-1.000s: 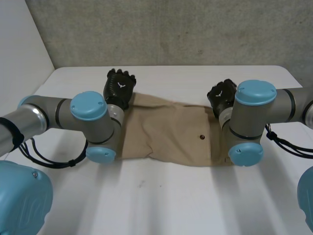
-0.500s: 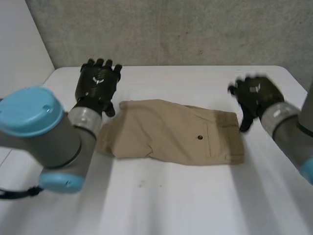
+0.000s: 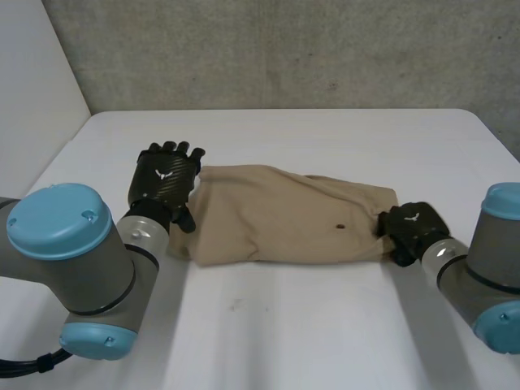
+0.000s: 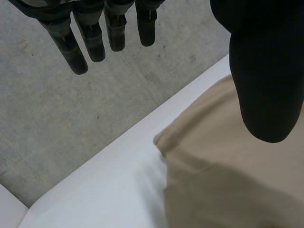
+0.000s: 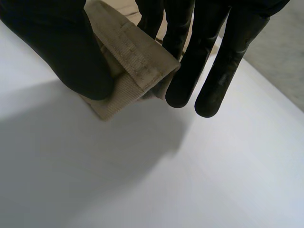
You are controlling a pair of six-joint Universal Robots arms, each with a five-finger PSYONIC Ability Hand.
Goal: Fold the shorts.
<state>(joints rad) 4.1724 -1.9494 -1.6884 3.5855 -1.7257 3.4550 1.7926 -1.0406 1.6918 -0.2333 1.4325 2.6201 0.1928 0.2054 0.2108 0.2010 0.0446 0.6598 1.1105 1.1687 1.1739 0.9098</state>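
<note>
The tan shorts [image 3: 284, 215] lie folded and lengthwise across the middle of the white table [image 3: 284, 333], a small dark button [image 3: 340, 226] facing up. My left hand [image 3: 166, 175] hovers at their left end with its fingers [image 4: 90, 38] straight and spread, its thumb [image 4: 266, 71] over the cloth [image 4: 228, 185], holding nothing. My right hand [image 3: 410, 230] is at the shorts' near right corner. Its thumb [image 5: 57, 47] and fingers [image 5: 190, 66] pinch the stitched waistband [image 5: 137, 61] between them, lifting that corner slightly off the table.
A grey concrete wall [image 3: 284, 49] runs behind the table's far edge, and a white panel [image 3: 32, 97] stands at the left. My left arm's big elbow joint [image 3: 73, 260] sits near the front left, the right one [image 3: 504, 268] at the front right.
Only the right hand came down from above the table's far side. The left hand now sits at the shorts' left end. The right hand dropped to the near right corner and closed on the waistband.
</note>
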